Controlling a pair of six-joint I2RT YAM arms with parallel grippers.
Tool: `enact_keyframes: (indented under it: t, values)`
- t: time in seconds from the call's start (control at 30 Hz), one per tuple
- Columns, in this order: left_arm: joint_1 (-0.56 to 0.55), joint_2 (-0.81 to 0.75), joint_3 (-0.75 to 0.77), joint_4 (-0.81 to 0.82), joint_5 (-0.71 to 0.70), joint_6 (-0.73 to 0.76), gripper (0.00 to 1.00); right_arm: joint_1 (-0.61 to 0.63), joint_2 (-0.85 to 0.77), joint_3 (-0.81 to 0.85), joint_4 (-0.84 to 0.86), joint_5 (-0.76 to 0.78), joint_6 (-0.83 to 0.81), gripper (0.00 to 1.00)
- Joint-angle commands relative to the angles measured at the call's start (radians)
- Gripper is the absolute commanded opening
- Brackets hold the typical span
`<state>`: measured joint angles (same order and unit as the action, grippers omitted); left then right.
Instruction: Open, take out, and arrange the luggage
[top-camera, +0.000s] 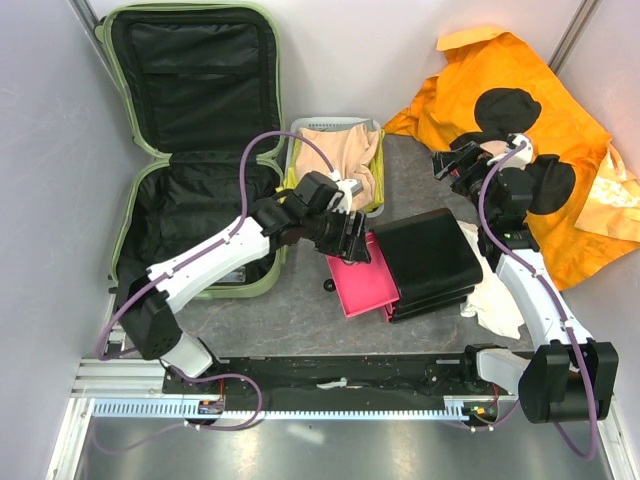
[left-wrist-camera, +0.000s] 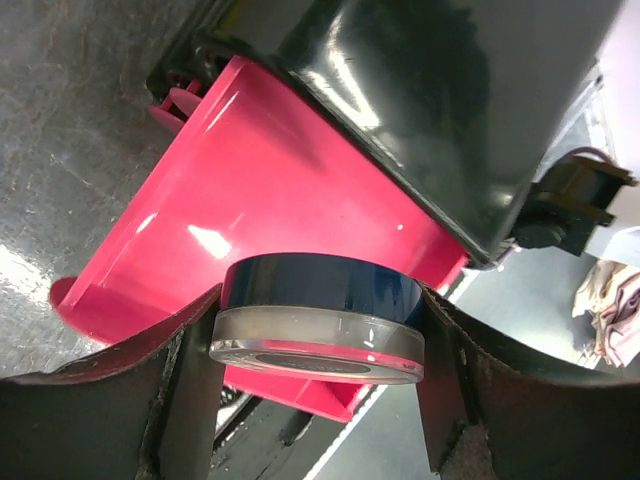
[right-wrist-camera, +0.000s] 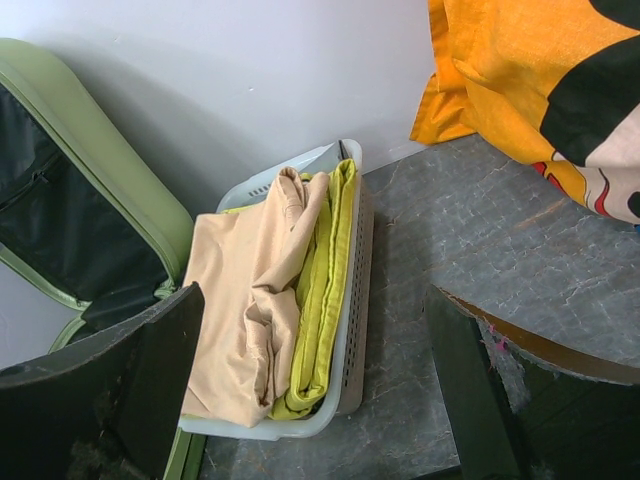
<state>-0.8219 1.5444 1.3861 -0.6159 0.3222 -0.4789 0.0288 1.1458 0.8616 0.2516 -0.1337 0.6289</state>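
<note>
The large pale green hard-shell suitcase (top-camera: 190, 90) lies open at the far left of the surface. Its lid leans against the back wall and its base lies flat, with black lining showing in both halves. Its long axis runs from near to far along the left wall.

The left fingers (left-wrist-camera: 150, 400) are well to the right of the suitcase base, with the left arm crossing its near right corner. They are partly closed on a small round jar with a dark blue lid and a clear bottom (left-wrist-camera: 320, 315), gripping it across its width.

Just under and ahead of the jar is the shiny pink plastic drawer (left-wrist-camera: 280, 200), pulled out from the glossy black box (top-camera: 430, 255). The drawer's visible long axis runs along the box's open side. The next move looks like lowering the jar straight down into this tray. The jar does not yet touch the tray's floor.

The right fingers (right-wrist-camera: 110, 400) are spread as wide as they go and hold nothing. They hang at the far right, near the crumpled orange cloth with black cartoon shapes (top-camera: 540, 150), and face the white mesh basket (right-wrist-camera: 355, 300) of folded beige and yellow-green fabric. The left arm is plainly the closer one to both the drawer and the suitcase.
</note>
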Motion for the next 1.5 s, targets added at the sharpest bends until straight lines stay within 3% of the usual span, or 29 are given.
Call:
enact_keyframes:
  t: [0.0,0.33,0.57,0.87,1.23,1.47]
  values:
    - [-0.003,0.048,0.05,0.025,0.026,-0.007,0.21,-0.001,-0.02,0.001,0.026,0.006,-0.009,0.98]
    - [-0.011,0.126,0.087,0.015,0.061,0.006,0.34,-0.001,-0.015,0.002,0.028,0.009,-0.006,0.98]
    - [-0.017,0.154,0.091,-0.001,0.074,0.02,0.6,-0.001,-0.006,0.001,0.034,0.006,-0.003,0.98]
    - [-0.02,0.163,0.111,-0.004,0.069,0.026,0.81,-0.001,0.002,0.002,0.04,0.003,0.0,0.98]
    - [-0.022,0.157,0.134,-0.004,0.061,0.028,0.85,-0.001,0.008,0.002,0.043,0.003,0.0,0.98]
    - [-0.02,0.097,0.143,0.004,-0.021,0.042,0.85,-0.001,0.008,0.002,0.041,0.002,0.0,0.98]
